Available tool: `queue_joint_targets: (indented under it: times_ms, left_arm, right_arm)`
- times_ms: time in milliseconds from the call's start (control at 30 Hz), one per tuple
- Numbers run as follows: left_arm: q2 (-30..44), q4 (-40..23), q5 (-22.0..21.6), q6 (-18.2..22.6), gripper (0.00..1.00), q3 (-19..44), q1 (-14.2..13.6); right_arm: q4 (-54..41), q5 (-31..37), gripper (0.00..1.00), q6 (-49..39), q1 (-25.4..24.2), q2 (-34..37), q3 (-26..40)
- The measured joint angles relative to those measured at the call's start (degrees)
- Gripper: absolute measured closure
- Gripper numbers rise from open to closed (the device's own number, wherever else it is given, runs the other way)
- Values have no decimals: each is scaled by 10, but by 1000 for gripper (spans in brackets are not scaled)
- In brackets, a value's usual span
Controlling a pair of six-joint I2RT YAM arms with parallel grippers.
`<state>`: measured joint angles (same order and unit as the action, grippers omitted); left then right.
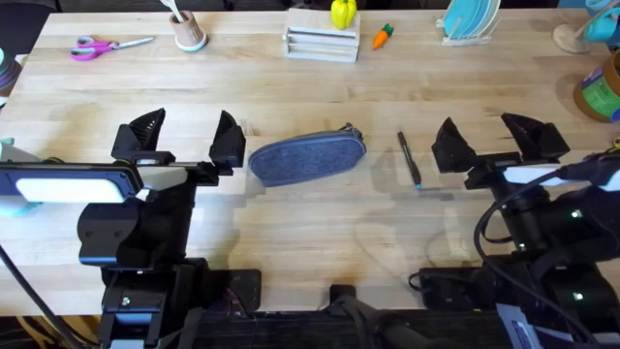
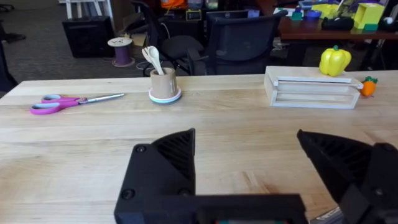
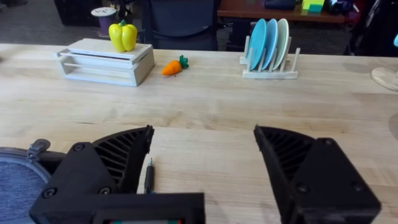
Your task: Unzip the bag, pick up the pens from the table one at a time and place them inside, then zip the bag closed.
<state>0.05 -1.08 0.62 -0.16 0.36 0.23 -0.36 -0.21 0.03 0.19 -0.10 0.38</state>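
Wooden bench (image 1: 320, 92) spreads wide, and the bag (image 1: 306, 158) lies zipped at its middle, with the pen (image 1: 410, 159) just beside it toward the right arm. Left pincer (image 1: 186, 139) sits close by the bag's other end, jaws spread, gripping nothing. Right pincer (image 1: 496, 139) waits near the pen, jaws spread too.

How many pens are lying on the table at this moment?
1. A single black pen lies on the table, just right of the bag and to the left of the right gripper. Others may be hidden behind the arms.
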Motion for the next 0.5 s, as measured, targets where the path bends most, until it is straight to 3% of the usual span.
queue_joint_targets:
  times_ms: [500]
  left_arm:
    - [0, -14, 5, 1, 10, 0, 0]
  right_arm:
    - [-3, 0, 9, 0, -1, 0, 0]
